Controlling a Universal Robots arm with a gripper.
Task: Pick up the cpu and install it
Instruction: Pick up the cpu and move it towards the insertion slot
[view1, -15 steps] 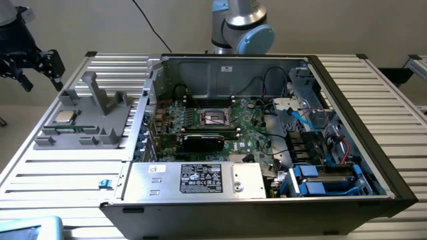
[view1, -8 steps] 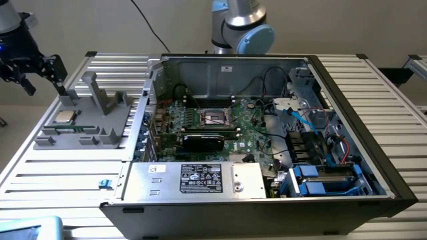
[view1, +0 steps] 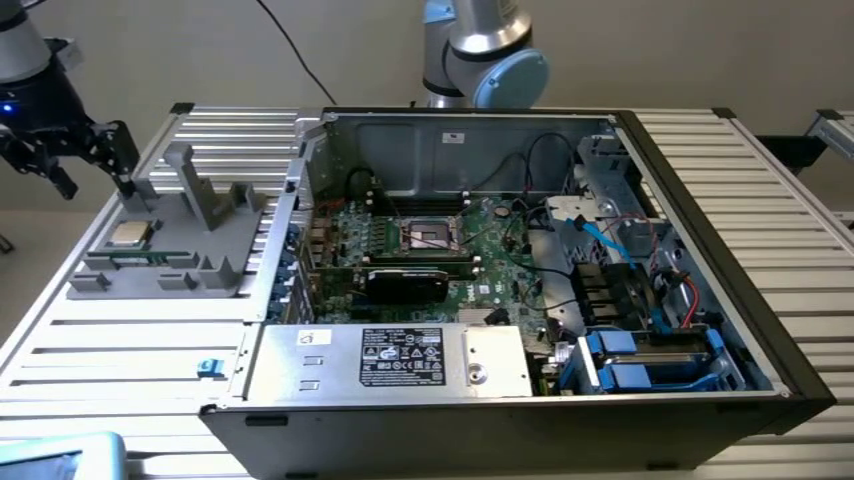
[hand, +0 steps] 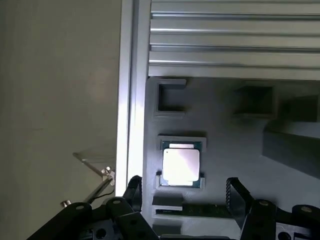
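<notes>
We see an open computer case (view1: 694, 200) taking up most of the slatted metal desk (view1: 120, 340). Its motherboard (view1: 507, 270) is exposed, with the socket (view1: 430, 235) near the middle. A black card (view1: 407, 283) sits just in front of the socket, and a silver box with a white label (view1: 400, 358) lies along the near wall. A small blue piece (view1: 207, 367) lies on the desk by the case's near corner.

At the exterior view's left stands a grey holder (view1: 174, 272), and the cpu (view1: 130, 234) lies flat in one of its recesses, silver top up. The holder's tall uprights (view1: 200, 190) rise between the cpu and the case.

The arm's base joint (view1: 487, 60) shows behind the case. The end effector (view1: 87, 160) hangs over the holder's far corner, pointing down, released and gripping nothing. In the wrist view the cpu (hand: 181, 166) lies beneath the gap between the two black fingers (hand: 237, 195), untouched.
</notes>
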